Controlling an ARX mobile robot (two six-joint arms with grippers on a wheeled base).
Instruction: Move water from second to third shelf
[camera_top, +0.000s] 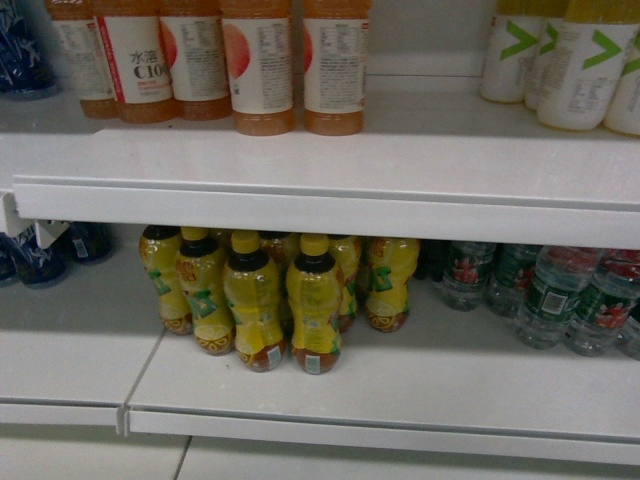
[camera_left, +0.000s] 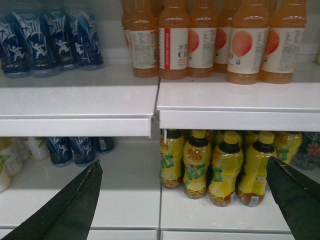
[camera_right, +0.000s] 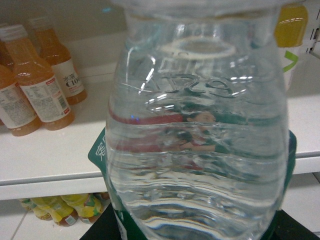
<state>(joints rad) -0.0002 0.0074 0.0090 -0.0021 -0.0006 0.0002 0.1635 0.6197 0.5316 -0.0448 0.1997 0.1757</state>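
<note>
The water bottle (camera_right: 200, 140), clear and ribbed with a dark green label, fills the right wrist view. My right gripper (camera_right: 197, 231) is shut on it; only its dark fingers (camera_right: 100, 231) show at the bottom corners. The bottle hangs in front of the shelf board (camera_right: 45, 165) that carries orange drinks. More green-labelled water bottles (camera_top: 545, 295) stand on the lower shelf (camera_top: 400, 385) at the right of the head view. My left gripper (camera_left: 183, 161) is open and holds nothing, facing the yellow bottles. Neither gripper shows in the head view.
Orange drink bottles (camera_top: 258, 65) and white bottles with green marks (camera_top: 580, 60) stand on the upper shelf (camera_top: 320, 165). Yellow-wrapped bottles (camera_top: 255, 300) crowd the lower shelf's middle. Blue bottles (camera_left: 47, 42) stand at the left on both levels.
</note>
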